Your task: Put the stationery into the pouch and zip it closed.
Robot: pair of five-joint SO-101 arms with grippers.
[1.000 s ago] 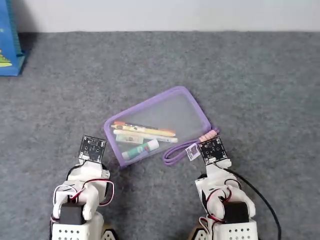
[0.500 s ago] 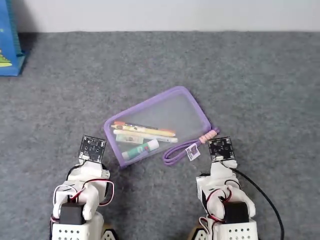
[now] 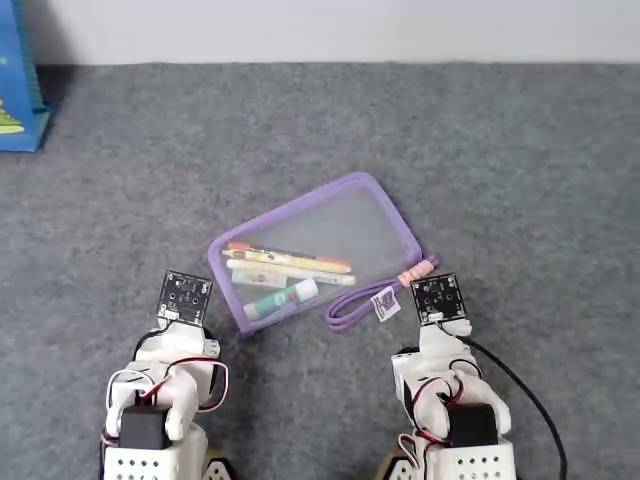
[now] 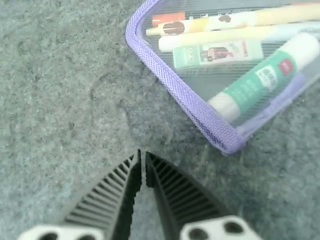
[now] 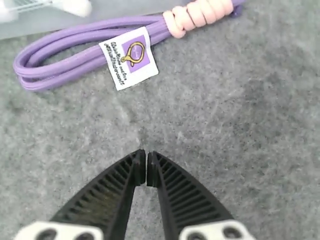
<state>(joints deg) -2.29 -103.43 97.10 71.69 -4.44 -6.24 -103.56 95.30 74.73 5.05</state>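
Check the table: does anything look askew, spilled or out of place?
The pouch lies slanted on the carpet, its purple cord trailing loose toward the right gripper. The stationery sits inside; nothing is spilled or damaged.

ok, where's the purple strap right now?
In the high view the purple strap lies looped at the right end of the pouch, just ahead of the right gripper, apart from it.

Grey carpet (image 3: 500, 150), blue box (image 3: 18, 80) far-L edge
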